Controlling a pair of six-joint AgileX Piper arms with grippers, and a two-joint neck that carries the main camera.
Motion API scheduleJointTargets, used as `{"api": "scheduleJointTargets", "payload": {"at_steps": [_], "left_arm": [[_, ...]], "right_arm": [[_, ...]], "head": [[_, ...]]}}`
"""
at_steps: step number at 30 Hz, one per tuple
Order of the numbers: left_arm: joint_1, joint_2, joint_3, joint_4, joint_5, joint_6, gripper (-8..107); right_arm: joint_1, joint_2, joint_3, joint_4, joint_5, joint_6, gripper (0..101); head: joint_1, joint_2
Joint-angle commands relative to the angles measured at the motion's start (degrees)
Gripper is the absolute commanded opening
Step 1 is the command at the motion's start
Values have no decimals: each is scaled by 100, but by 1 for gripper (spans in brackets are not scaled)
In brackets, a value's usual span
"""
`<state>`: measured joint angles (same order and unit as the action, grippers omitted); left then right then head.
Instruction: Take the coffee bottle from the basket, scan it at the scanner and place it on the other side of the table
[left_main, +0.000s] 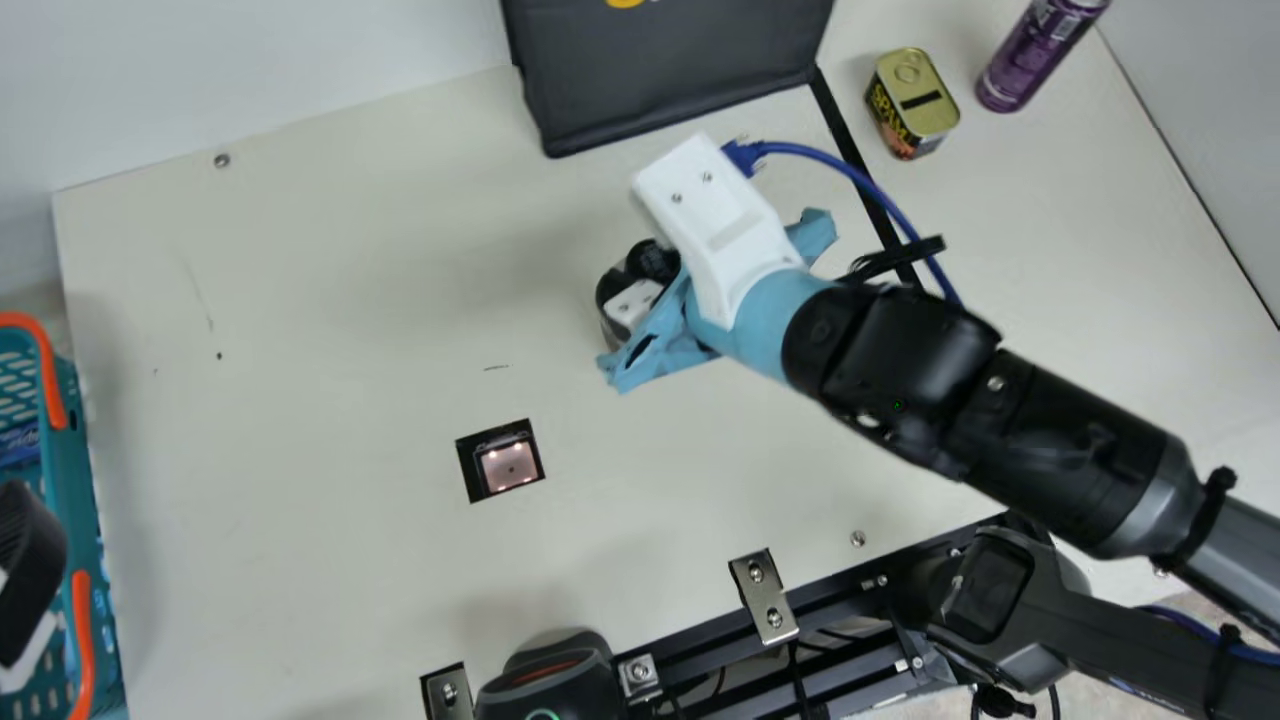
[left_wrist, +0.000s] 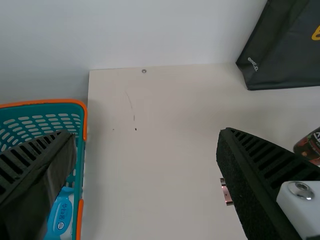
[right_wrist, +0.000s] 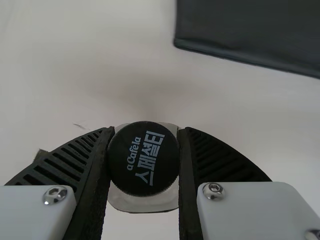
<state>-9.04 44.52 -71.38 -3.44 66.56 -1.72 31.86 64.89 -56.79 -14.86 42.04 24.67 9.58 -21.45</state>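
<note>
1. While the black ribbed left tool (left_main: 35, 550) is gaping at lower left, the black ribbed right tool (left_main: 632, 303) is gripping the black-capped coffee bottle (right_wrist: 143, 159).
2. The bottle is appearing near the main view's centre.

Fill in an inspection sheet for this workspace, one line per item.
Surface: cream table, small dark marks.
Job's things: coffee bottle gripped; scanner lit, set into the table; basket at the table's left edge.
Clutter: dark bag, yellow-topped tin, purple container.
Grippers: right gripper closed on the bottle; left gripper open.
Cables: blue cable loops beside the right arm.
Surroundings: pale wall behind.
</note>
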Motion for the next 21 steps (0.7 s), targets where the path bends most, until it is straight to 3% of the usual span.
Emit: {"api": "scheduleJointTargets", "payload": {"at_steps": [1,11,21], "left_arm": [[0,0,0,0,0,0,90],[0,0,0,0,0,0,90],[0,0,0,0,0,0,90]], "right_arm": [[-880,-124,24,451,8,-551,0],[-3364,-344,34,1781,245,-2406,0],[-5709,97,-243,2901,320,-4268,0]], "head": [[-166,-13],[-166,-13],[-166,-13]]}}
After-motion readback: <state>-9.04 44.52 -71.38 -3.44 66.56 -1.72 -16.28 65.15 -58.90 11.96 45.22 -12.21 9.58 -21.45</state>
